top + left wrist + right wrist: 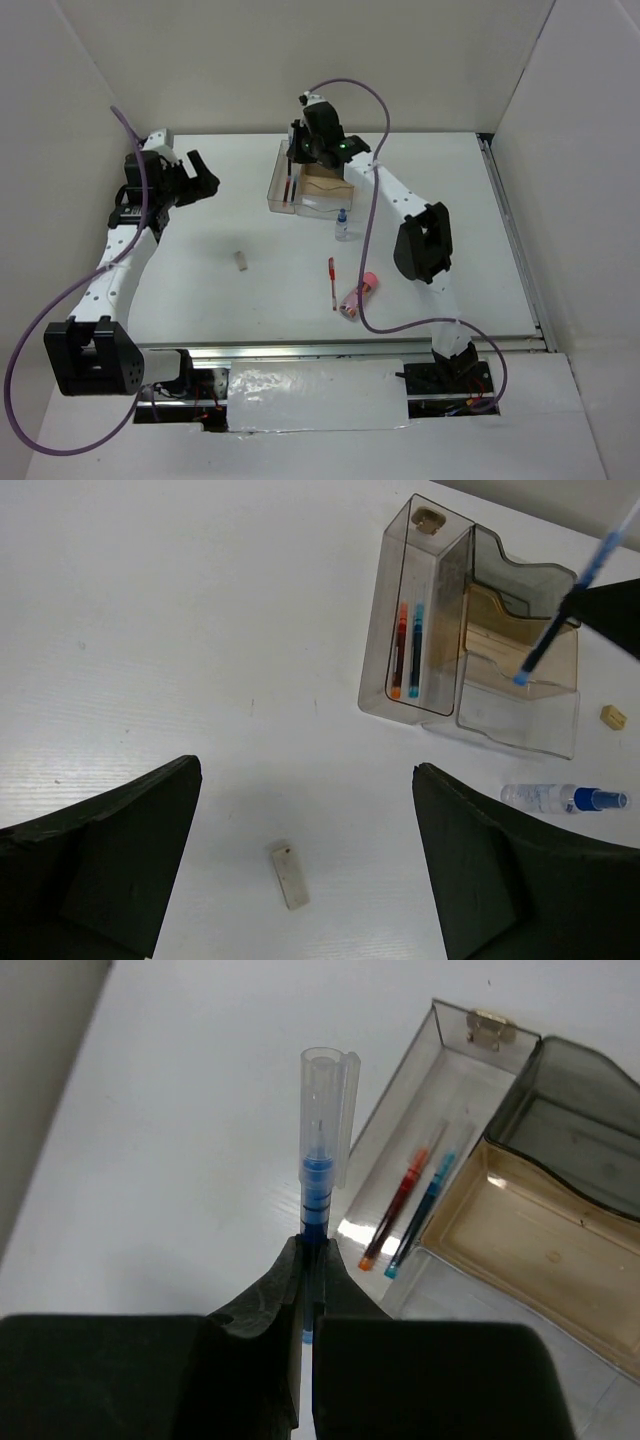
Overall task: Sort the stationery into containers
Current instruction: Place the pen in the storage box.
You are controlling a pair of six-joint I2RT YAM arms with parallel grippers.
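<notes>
The smoky organizer tray [325,207] stands at the back middle. Its long narrow compartment holds a red pen [400,650] and a blue pen [416,648]. My right gripper [300,160] hovers over the tray's left end, shut on a blue pen with a clear cap [322,1150] that points up, over the narrow compartment [455,1070]. My left gripper [205,175] is open and empty at the far left, above a beige block [290,875]. A red pen [332,283], a pink tube [358,295] and a blue-capped bottle [343,225] lie on the table.
A second small beige block [613,717] lies right of the tray, near the bottle [565,798]. White walls enclose the table on the left, back and right. A metal rail runs along the near edge [340,350].
</notes>
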